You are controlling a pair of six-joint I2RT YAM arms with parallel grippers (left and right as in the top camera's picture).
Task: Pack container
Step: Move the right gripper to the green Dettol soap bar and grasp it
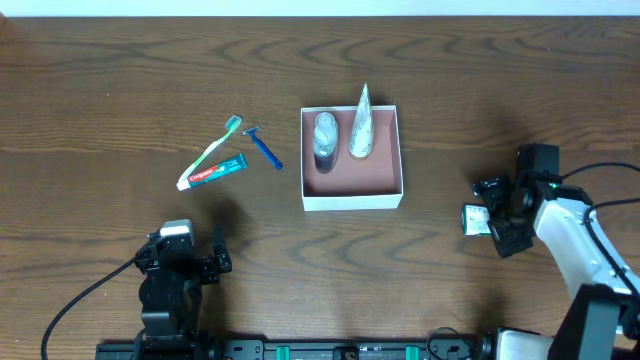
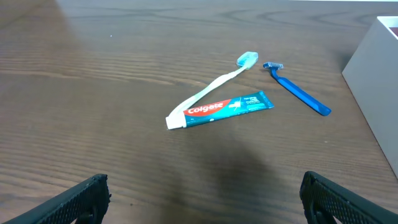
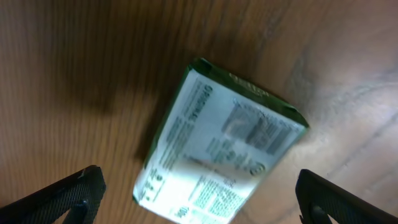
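Hovering Over a Small Box Beside the Container

The container [image 1: 352,201] sat near the middle of the wooden table [image 1: 100,80]. Two items lay side by side in its far half: a greyish bottle [image 1: 325,138] and a white tapered tube [image 1: 361,128] whose tip poked over the far wall. To its left, apart from it, a toothbrush [image 2: 214,84], a Colgate toothpaste tube [image 2: 221,110] and a blue razor [image 2: 298,93] rested on the wood. The toothbrush and the toothpaste met at one end. The left gripper [image 2: 202,196] was spread wide and empty, short of those three. The right gripper [image 3: 200,198] was also spread wide. A green-and-white printed box [image 3: 224,155] lay between its fingers [image 3: 62,198], and neither pad visibly touched it.
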